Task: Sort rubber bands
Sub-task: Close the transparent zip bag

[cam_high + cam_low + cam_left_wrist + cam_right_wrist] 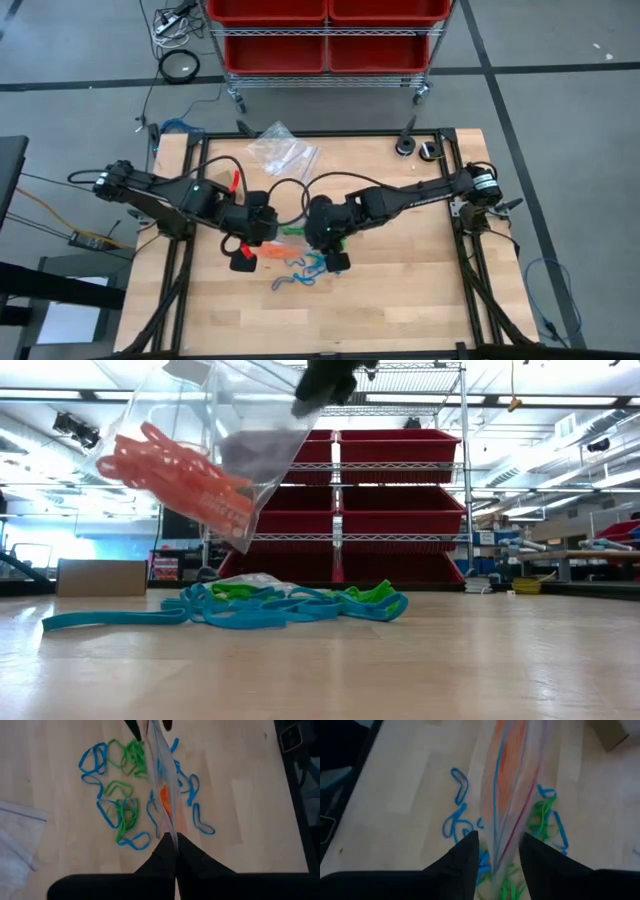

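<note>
Orange rubber bands (175, 470) sit in a clear bag (215, 445) pinched by the left hand (175, 842); the right hand (497, 845) straddles its edge, part open. Blue and green bands (122, 802) lie on the desk (400, 290) below: light, floppy, best pinched singly.

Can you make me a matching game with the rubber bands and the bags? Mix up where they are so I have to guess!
Things:
1. orange rubber bands
2. blue rubber bands
3. held clear bag
4. spare clear bag

Places:
A. lying flat at the table's far side
B. loose on the table
C. inside the lifted bag
D. hanging in the air above the pile

Pairs: 1-C, 2-B, 3-D, 4-A
</note>
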